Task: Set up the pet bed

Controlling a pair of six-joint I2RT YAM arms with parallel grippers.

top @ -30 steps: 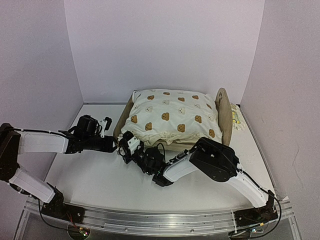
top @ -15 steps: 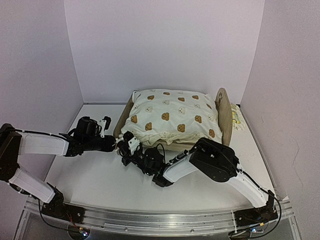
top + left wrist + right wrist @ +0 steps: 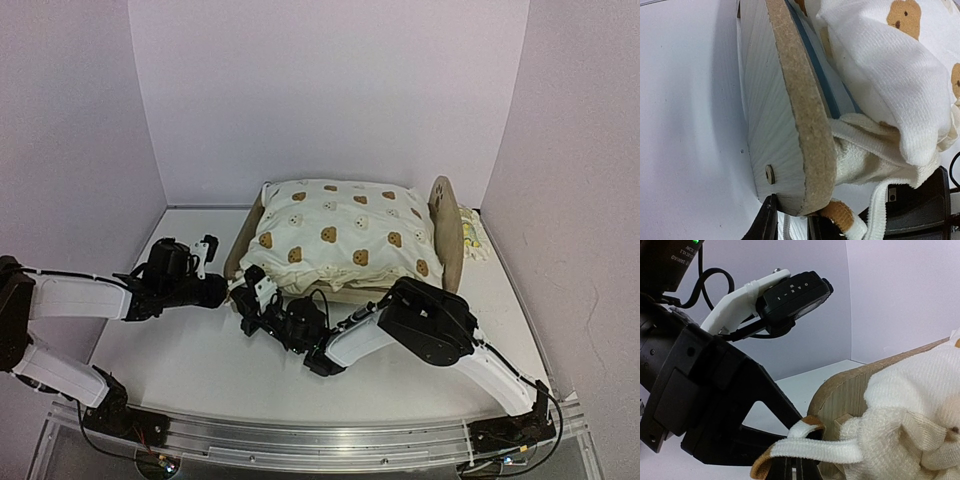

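Top view: the bed point(image 3: 447, 232) stands at the table's point(image 3: 190, 350) back centre, with the cushion point(image 3: 340, 235) lying on it. Both claws meet at its near left corner: left claw point(image 3: 228, 291), right claw point(image 3: 248, 300).

Left wrist: my left claw point(image 3: 792, 225) is narrow, with a finger on either side of the end board's point(image 3: 790, 100) lower corner. I cannot tell whether it grips.

Right wrist: my right claw point(image 3: 794, 471) is pinched tight on the cushion's white strap point(image 3: 820, 450).

Step, as I judge it: fastening the cushion to the frame. Next: steady the board and draw the strap round it without dragging the cushion off.
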